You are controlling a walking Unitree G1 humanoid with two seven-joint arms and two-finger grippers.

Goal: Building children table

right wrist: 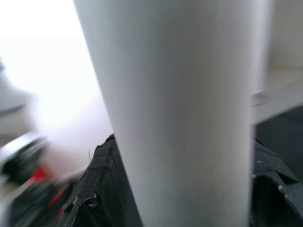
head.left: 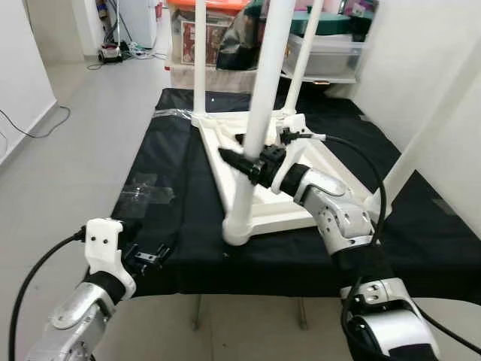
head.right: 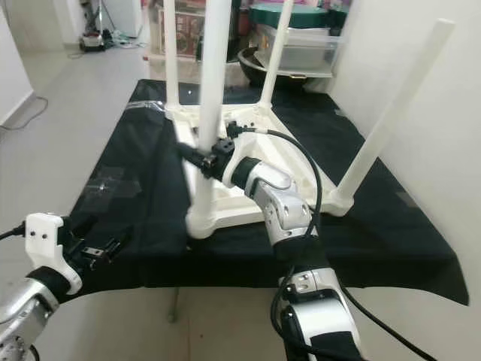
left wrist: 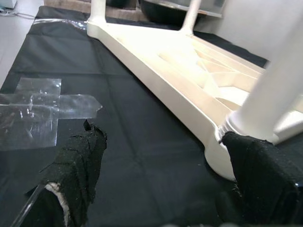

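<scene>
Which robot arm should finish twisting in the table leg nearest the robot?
Right, probably. The right gripper is shut around the near table leg, which stands in the corner of the upturned white table. The left gripper hangs open at the edge of the black cloth, touching nothing.

A black cloth covers the work surface, a patch of clear tape stuck near its 9 o'clock edge. At 12 o'clock, clear storage bins stand stacked; at 11 o'clock, cables trail across the grey floor.
</scene>
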